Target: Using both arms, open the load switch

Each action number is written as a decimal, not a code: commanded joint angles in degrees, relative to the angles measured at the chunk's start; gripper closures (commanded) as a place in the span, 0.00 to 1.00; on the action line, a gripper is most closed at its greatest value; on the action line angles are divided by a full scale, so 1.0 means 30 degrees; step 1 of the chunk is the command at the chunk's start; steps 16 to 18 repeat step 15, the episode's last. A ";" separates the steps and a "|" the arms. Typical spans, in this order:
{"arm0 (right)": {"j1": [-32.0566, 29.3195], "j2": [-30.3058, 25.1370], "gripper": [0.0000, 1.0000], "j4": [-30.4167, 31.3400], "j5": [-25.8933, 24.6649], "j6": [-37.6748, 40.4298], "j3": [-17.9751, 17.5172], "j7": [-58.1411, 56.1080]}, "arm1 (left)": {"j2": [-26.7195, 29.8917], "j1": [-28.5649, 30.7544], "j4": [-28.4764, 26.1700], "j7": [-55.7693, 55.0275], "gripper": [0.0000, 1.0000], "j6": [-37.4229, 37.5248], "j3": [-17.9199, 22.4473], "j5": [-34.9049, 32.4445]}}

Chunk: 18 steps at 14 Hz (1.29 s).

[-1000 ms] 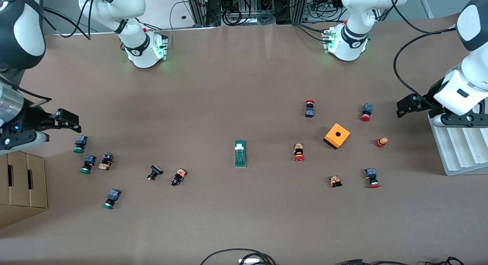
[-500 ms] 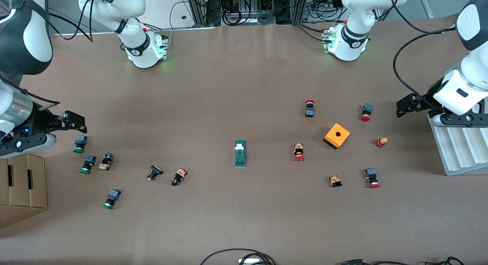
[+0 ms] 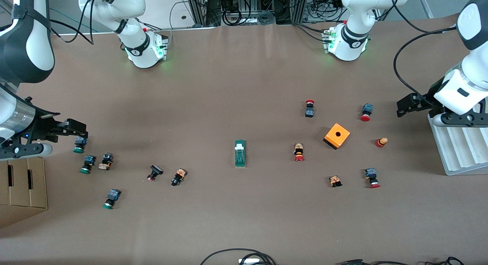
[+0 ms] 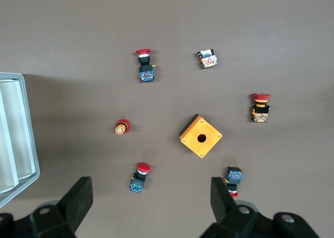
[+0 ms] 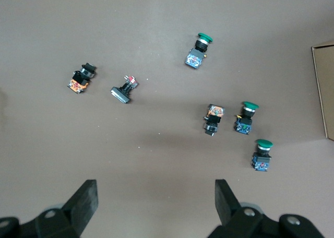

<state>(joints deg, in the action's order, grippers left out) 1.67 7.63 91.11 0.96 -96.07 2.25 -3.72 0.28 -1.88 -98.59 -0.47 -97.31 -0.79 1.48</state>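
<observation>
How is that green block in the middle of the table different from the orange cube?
The load switch is dark green, long and narrow, with a white piece at one end; the orange cube is squat and square, with a round hole on top. The load switch lies mid-table alone; the orange cube sits toward the left arm's end, among red-capped buttons. Both rest untouched on the table.

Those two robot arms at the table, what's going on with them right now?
Nothing is being handled yet. The load switch lies untouched mid-table among scattered push buttons. The right gripper hangs open over the green-capped buttons at its end of the table, beside the cardboard box. The left gripper hangs open by the white tray, near the orange cube and the red-capped buttons. Neither holds anything.
</observation>
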 commanded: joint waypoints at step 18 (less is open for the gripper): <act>-0.0263 0.0212 0.00 -0.0457 -0.0204 -0.0322 0.0099 0.0389 | 0.0083 -0.0222 0.0342 0.0126 0.00 0.0210 0.0174 0.0123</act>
